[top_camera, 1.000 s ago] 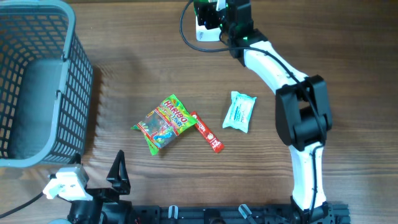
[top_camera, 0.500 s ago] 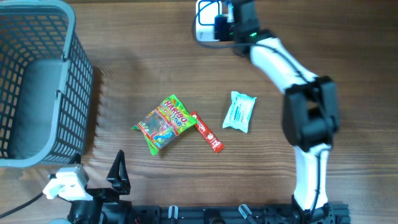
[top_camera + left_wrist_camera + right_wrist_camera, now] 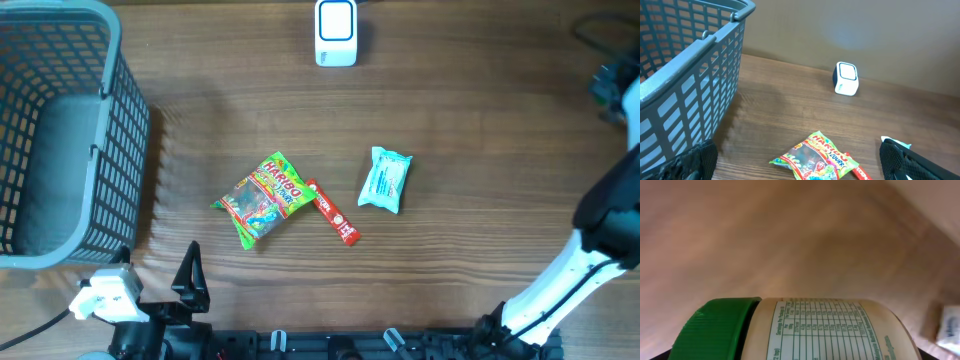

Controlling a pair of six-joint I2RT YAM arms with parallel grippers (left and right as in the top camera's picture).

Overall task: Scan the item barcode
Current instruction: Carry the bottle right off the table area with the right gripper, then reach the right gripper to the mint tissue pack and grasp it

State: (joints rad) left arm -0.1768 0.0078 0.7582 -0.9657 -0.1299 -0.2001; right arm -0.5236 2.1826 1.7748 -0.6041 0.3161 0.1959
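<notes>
Now the right end effector [image 3: 608, 88] grasps a green-capped bottle [image 3: 815, 330] at the counter's [image 3: 480, 120] right edge, well apart from the white scanner [image 3: 335, 32]. A candy bag [image 3: 262, 197], red stick [image 3: 332, 211] and pale packet [image 3: 386, 179] lie mid-counter, with a basket [image 3: 60, 130] on the left. The left end effector [image 3: 795, 160] is released.

The basket [image 3: 60, 130] walled off the counter's [image 3: 480, 110] left end. The candy bag [image 3: 262, 197], red stick [image 3: 332, 212] and white pouch [image 3: 385, 180] cluttered the middle. The scanner [image 3: 335, 32] stood at the far edge, with open wood between and rightward.
</notes>
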